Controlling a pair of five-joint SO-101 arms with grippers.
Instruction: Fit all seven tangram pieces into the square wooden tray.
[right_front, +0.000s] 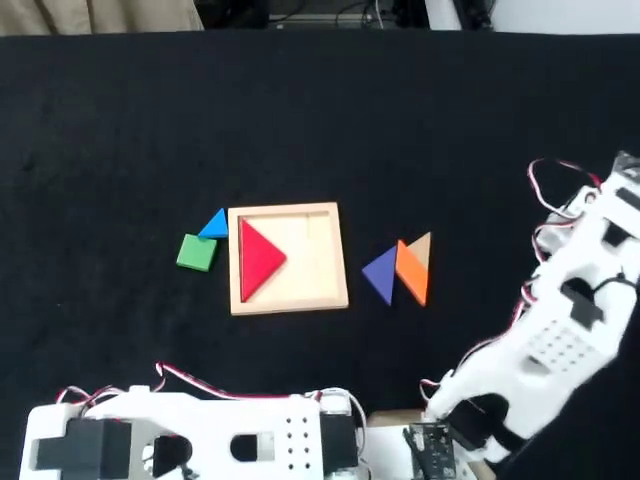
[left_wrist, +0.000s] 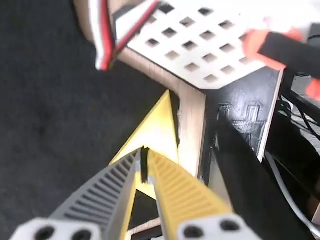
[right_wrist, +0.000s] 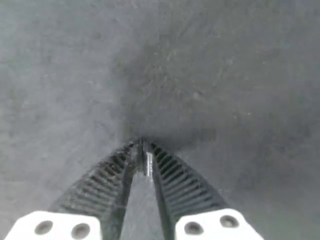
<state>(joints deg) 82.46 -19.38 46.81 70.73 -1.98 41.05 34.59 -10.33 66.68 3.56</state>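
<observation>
The left end effector (left_wrist: 145, 154) is closed to a narrow slit, its tips over the yellow triangle (left_wrist: 157, 125), which lies beside a wooden block (left_wrist: 192, 130); it does not pinch the piece. The right end effector (right_wrist: 142, 145) is closed on nothing above bare counter (right_wrist: 235, 70).

Farther out, the tray (right_front: 288, 209) holds the red triangle (right_front: 258, 258). The blue triangle (right_front: 214, 225) and green square (right_front: 196, 252) sit just beside one wall. The purple piece (right_front: 380, 273), orange piece (right_front: 412, 272) and tan triangle (right_front: 422, 245) cluster near the opposite wall.

The yellow triangle is not yet in hand. Grip it across its flat faces, lift it clear of the block (a snag risk), then seat a short edge against the red.
</observation>
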